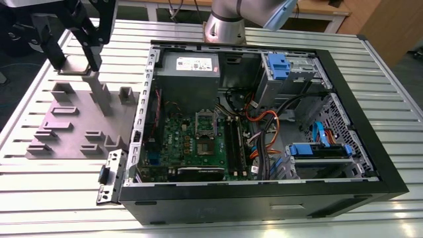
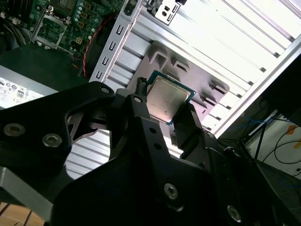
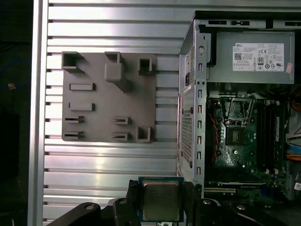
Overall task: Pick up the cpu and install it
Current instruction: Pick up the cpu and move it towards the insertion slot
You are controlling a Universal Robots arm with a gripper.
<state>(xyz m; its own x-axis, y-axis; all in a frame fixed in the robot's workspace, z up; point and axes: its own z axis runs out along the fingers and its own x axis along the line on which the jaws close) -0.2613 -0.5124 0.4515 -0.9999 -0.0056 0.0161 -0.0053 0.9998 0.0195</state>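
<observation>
Above the grey fixture plate point(image 1: 69, 140), exterior view's left — gripper point(image 1: 75, 63) clamped on the cpu point(image 1: 78, 66), beside the open PC case point(image 1: 264, 203). Second wrist view: fingers point(image 2: 187, 121) pinch opposite cpu point(image 2: 167, 98) edges. First wrist view — cpu point(image 3: 161, 200) clamped, motherboard socket point(image 3: 239, 123) well apart.

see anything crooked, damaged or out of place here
Nothing stands out. The cpu sits flat and square in the grip of the tool, with no damage that I can see. In the open computer case, the motherboard socket lies uncovered with its metal frame lifted.
</observation>
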